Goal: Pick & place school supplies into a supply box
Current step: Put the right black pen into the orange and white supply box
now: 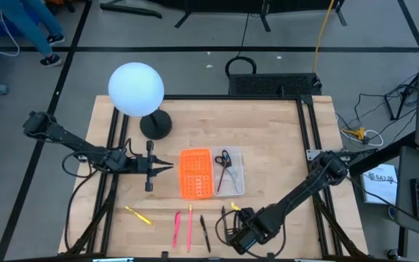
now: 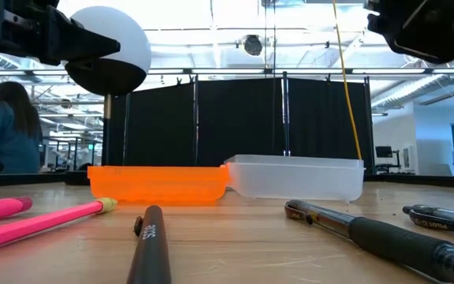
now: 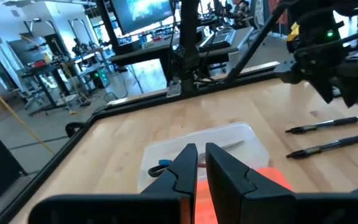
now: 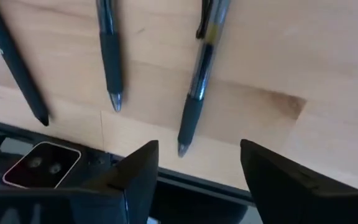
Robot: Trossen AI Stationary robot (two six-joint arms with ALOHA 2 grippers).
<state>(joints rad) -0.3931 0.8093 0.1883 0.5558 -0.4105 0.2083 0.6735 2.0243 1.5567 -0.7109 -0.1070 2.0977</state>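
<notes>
The supply box lies open mid-table: its orange perforated half (image 1: 196, 173) and its clear half (image 1: 230, 175), which holds the black-handled scissors (image 1: 224, 161). A yellow pen (image 1: 138, 215), two pink pens (image 1: 177, 228) and black pens (image 1: 205, 233) lie on the wood near the table's near edge. My right gripper (image 1: 234, 226) hangs open above the black pens, its fingers on either side of one pen (image 4: 199, 81) without touching it. My left gripper (image 1: 167, 166) is shut, level and pointing at the orange half from the table's left.
A white globe lamp (image 1: 136, 89) on a black base (image 1: 156, 125) stands at the table's far left. The low camera (image 4: 41, 163) sits just past the near edge below my right gripper. Bare wood lies right of the clear half. A person (image 2: 6, 126) sits in the room behind.
</notes>
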